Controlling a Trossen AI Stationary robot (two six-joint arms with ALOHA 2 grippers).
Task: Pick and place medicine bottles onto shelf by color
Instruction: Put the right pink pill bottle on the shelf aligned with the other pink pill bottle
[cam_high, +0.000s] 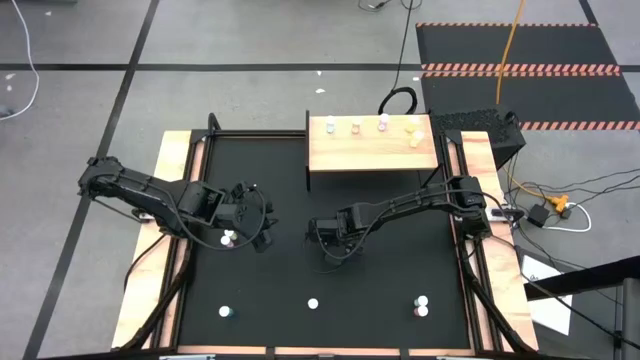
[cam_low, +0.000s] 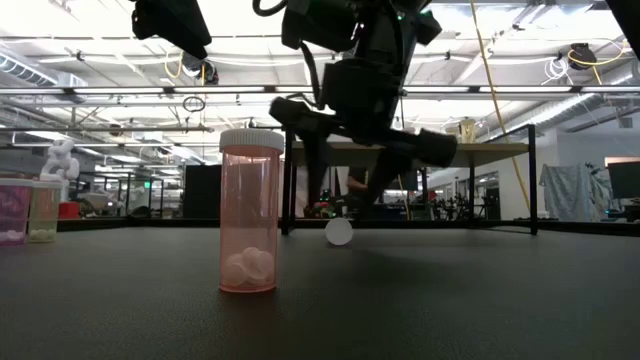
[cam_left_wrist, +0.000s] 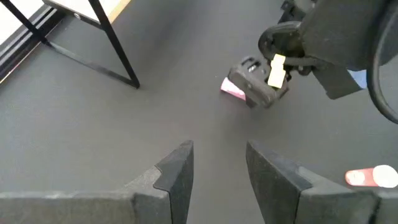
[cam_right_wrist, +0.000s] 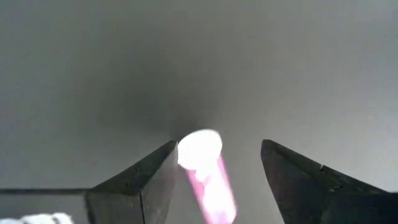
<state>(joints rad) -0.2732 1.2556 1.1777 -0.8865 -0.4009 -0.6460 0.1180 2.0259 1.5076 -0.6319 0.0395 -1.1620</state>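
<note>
**Item: toppled pink bottle, awaiting pickup at table centre**

**Object.** Small round pink-tinted medicine bottle with a white cap (cam_right_wrist: 200, 149), lying on its side on the black tabletop (cam_high: 380, 290), near the middle and just in front of the light-wood shelf board on thin black legs (cam_high: 345, 156). Judged light, rigid plastic with a smooth curved wall: likely to roll or squirt sideways if pinched off-centre. Best taken across the body just behind the cap, fingers square to its long axis.

**Right gripper** (cam_right_wrist: 214, 171). Low over this bottle, dark fingers spread on either side of it with a gap showing on at least one side; nothing pinched yet.

**Left gripper** (cam_left_wrist: 217, 168). Waits over the left half of the table, fingers partly apart and holding nothing. A purple bottle and a yellow-green one stand upright close beside it.

**Other stock.** Four bottles stand along the shelf's far edge, among them a yellow one (cam_high: 411, 128) at the right end. An upright pink bottle with tablets inside (cam_low: 248, 213) stands near the table's front edge, with more upright ones to either side.
</note>
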